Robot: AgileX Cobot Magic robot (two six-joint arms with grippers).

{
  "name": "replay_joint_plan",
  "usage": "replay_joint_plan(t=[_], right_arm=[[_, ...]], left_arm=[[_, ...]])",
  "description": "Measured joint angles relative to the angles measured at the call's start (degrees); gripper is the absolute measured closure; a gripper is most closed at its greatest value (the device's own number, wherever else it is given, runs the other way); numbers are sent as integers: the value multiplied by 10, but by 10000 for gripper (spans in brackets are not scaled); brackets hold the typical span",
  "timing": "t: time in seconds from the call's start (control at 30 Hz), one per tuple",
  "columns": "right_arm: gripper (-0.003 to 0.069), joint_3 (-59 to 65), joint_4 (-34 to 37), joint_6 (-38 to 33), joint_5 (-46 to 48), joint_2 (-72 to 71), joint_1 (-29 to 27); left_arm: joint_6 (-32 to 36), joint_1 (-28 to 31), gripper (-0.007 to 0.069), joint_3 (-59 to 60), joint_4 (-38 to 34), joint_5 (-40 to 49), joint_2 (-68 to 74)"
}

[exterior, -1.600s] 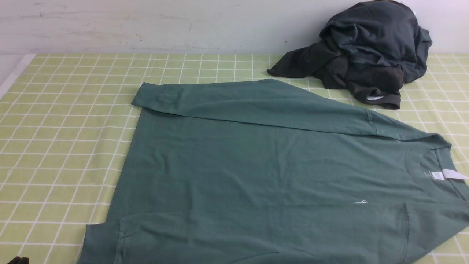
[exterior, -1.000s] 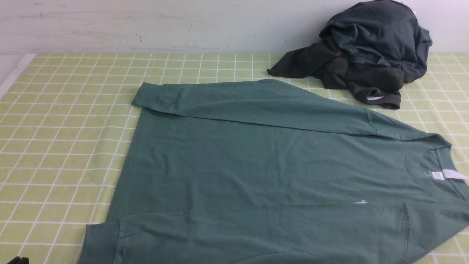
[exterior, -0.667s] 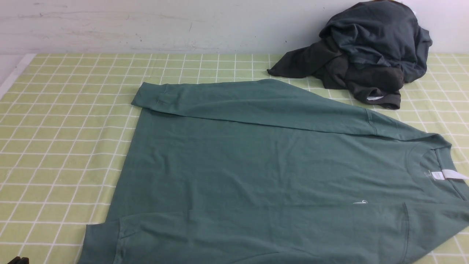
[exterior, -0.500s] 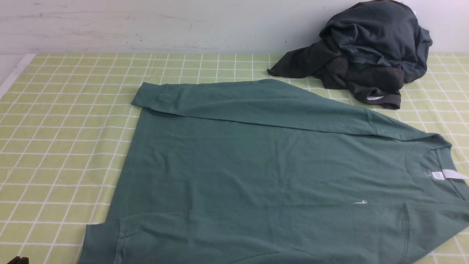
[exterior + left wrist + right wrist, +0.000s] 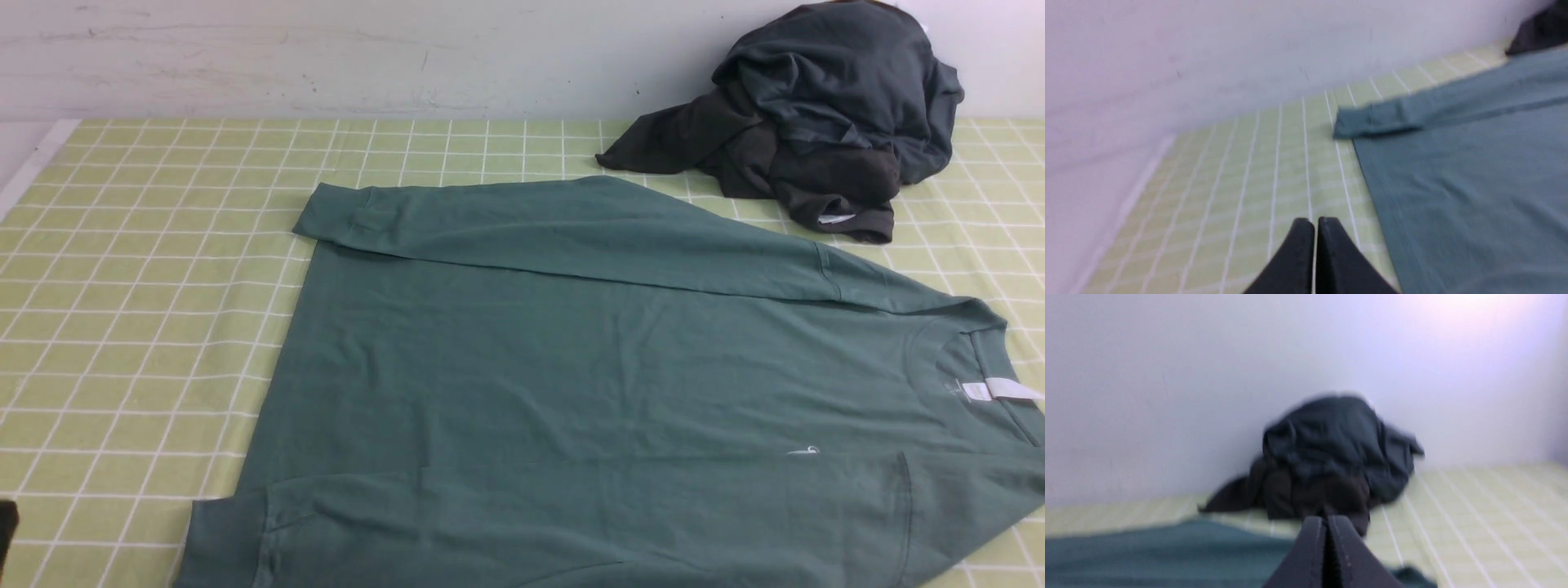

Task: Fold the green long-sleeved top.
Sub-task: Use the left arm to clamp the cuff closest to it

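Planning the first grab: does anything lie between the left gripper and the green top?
Nothing visible does. In the left wrist view only bare checked tablecloth lies between the shut left gripper and the green top. The dark garments lie beyond it, at the far right.

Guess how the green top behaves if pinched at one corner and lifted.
Likely floppy: the green top lies flat with soft wrinkles, so it should drape and sag. Its folded-in sleeve may slip open when lifted.
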Motion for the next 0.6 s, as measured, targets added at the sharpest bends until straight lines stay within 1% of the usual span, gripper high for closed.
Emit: replay_joint_plan(t=[0.03, 0.07, 0.13, 0.17, 0.2, 0.23, 0.27, 0.33, 0.37, 0.4, 0.47, 0.5, 0.6], right_arm=[[673, 0, 0, 4, -61, 0, 0], [673, 0, 0, 6, -100, 0, 0], [673, 0, 0, 7, -142, 0, 0], [673, 0, 1, 6, -191, 0, 0], [673, 0, 2, 6, -196, 0, 0], [673, 0, 6, 6, -228, 0, 0], [673, 0, 6, 7, -235, 0, 0], [673, 0, 6, 19, -275, 0, 0], [673, -1, 6, 21, -284, 0, 0], [673, -12, 6, 22, -284, 0, 0], [673, -70, -7, 13, -250, 12, 0], [673, -77, -9, 11, -245, 15, 0], [673, -215, -30, -36, -125, 79, 0]], left_arm=[[0, 0, 625, 0, 6, -37, 0], [0, 0, 625, 0, 8, -67, 0], [0, 0, 625, 0, 10, -99, 0], [-1, 0, 625, 0, 12, -140, 0], [-3, 0, 625, 0, 12, -145, 0], [-33, 0, 625, 0, 12, -193, 0], [-45, 0, 625, 0, 12, -199, 0], [-134, 0, 625, -3, 7, -284, 0], [-165, 0, 625, -9, 6, -307, 0], [-202, 0, 625, -43, 5, -323, 3], [-237, 0, 625, -129, 8, -306, 30], [-241, 0, 625, -139, 8, -294, 34], [-254, 0, 625, -298, 29, -142, 126]])
